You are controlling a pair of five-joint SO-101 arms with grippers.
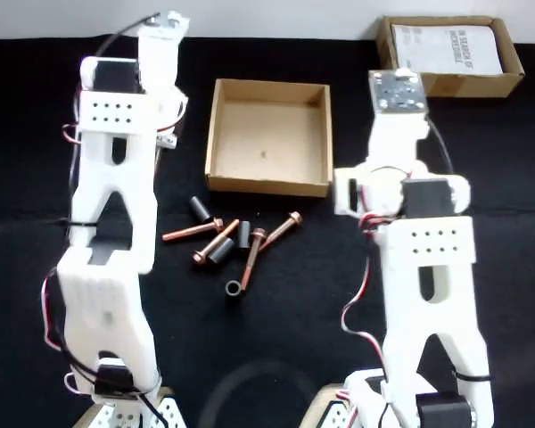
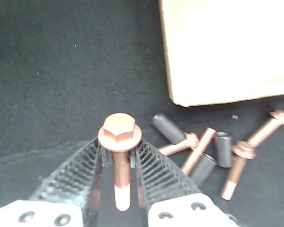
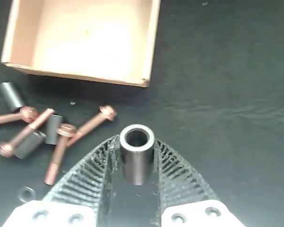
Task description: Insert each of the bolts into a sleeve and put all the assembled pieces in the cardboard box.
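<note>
A copper bolt (image 2: 119, 142) with a flanged hexagonal head stands clamped between the ribbed black fingers (image 2: 156, 172) of the left gripper (image 2: 119, 156). Its head rides just above the fingertips, and its shank runs down the gap between them to a paler tip. Held off the black cloth (image 1: 339, 303), the bolt hangs to the left of the cardboard box (image 1: 267, 185) and the pile of parts.

The right gripper (image 3: 136, 153) is closed on a grey sleeve (image 3: 136, 163), a short, smooth metal tube. Its open bore faces the wrist camera, and its sides are pinched between the fingers. This sleeve is also held clear of the cloth, to the right of the box.

Between the two arms, just in front of the box's near wall, four loose bolts (image 1: 281, 230) lie fanned out flat in the same copper tone. Four loose sleeves (image 1: 199, 208) sit among them: one lies against a bolt, and one stands on end nearest the arms' bases, showing as a ring. The open, shallow cardboard box holds none of the pieces. Well apart, at the table's far right corner, a second box (image 1: 508, 62) carries a printed sheet (image 1: 446, 49).
</note>
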